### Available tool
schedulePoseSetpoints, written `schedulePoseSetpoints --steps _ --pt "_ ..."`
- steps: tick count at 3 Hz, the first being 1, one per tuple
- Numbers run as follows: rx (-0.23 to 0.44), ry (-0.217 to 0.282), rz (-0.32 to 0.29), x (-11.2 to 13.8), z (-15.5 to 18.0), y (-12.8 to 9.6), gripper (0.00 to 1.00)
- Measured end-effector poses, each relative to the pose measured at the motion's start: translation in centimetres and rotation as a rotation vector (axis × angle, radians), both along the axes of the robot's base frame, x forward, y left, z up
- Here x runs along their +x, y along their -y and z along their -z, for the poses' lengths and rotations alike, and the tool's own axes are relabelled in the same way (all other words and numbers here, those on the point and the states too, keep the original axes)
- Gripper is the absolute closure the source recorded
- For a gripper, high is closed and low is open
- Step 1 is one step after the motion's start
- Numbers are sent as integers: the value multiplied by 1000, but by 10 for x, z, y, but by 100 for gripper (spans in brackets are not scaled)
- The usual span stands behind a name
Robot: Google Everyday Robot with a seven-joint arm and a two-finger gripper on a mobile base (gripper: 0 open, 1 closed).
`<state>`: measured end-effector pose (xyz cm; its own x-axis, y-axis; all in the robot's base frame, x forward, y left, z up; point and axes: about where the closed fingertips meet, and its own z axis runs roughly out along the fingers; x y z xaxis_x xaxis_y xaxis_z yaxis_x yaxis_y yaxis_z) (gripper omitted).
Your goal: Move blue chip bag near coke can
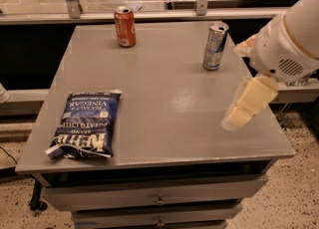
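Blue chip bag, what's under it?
The blue chip bag lies on the grey table; anything beneath it is hidden. The gripper hovers over the table's right side.

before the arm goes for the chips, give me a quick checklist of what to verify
1. Blue chip bag lies flat, unobstructed, at the table's front left: ok.
2. Coke can upright at back left: ok.
3. Room beside the coke can for the bag: ok.
4. Gripper above the bag: not ok, it hangs over the table's right side.
5. Silver-blue can off the bag-to-coke path: ok.
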<state>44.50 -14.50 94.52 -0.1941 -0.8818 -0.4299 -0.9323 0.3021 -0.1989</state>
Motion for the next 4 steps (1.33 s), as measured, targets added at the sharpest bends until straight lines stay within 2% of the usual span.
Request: schedulePoseSetpoints --steps 1,2,3,4 --pt "165 -4 -34 -5 23 -59 0" --pt "293 -18 -57 -16 36 -108 0" --pt "291 -18 -58 -16 35 -108 0" --pt "308 7 -72 -16 37 -119 0"
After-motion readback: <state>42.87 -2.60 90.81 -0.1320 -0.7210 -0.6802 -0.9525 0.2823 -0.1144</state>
